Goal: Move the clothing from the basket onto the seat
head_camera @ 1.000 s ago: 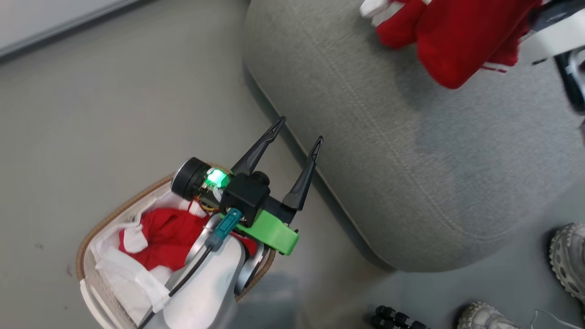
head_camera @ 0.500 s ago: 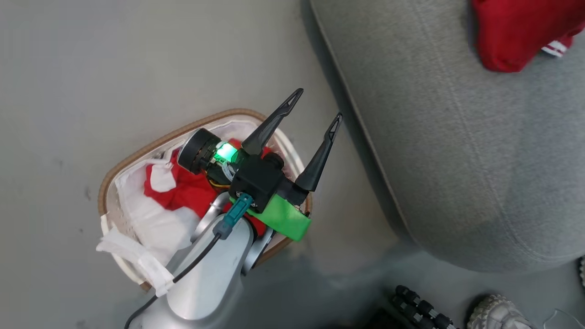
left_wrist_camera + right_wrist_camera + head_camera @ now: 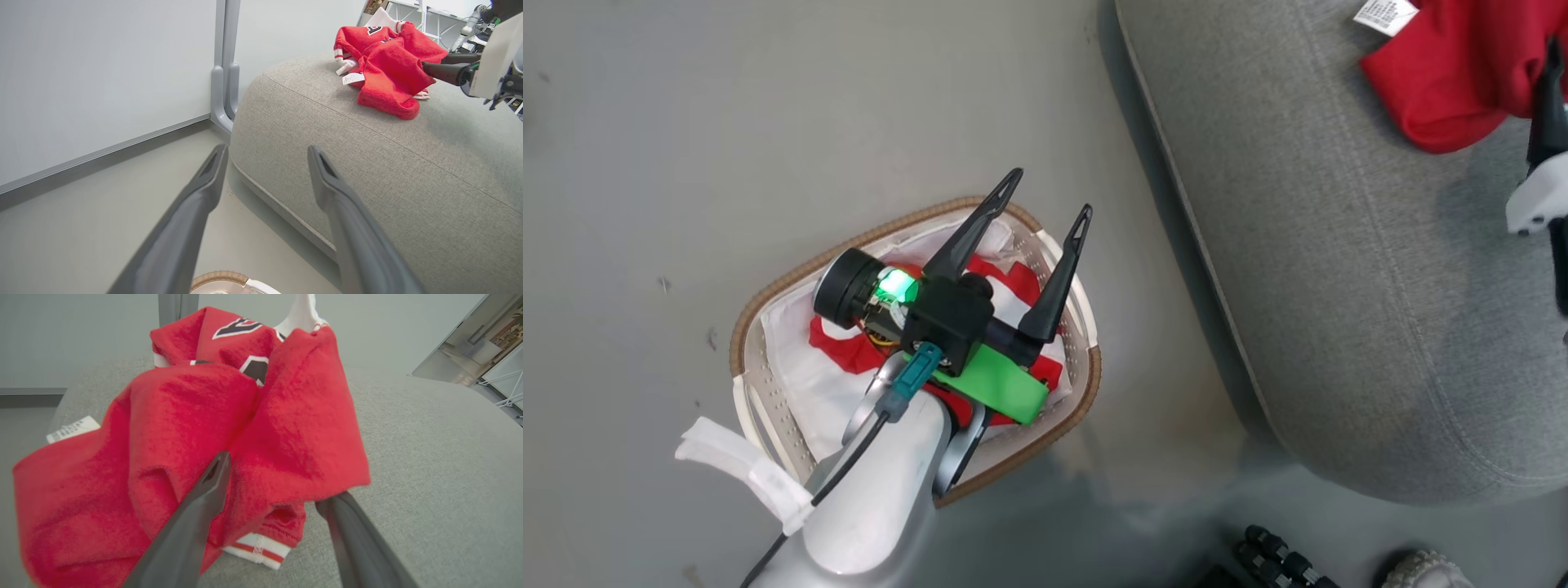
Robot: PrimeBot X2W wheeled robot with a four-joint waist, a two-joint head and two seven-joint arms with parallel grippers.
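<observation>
While over the basket, left arm's fingers wide apart.

Care tag: white care tag on the red clothing, upper right of the head view; its print is too small to read.
Lettering: black, white-edged lettering at the top of the right wrist view, creased into folds; no letter can be made out.
Legible text: none.

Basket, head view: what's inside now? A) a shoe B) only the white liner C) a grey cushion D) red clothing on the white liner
D: red clothing lies on the white liner inside the basket, beneath the open left end effector.
</observation>
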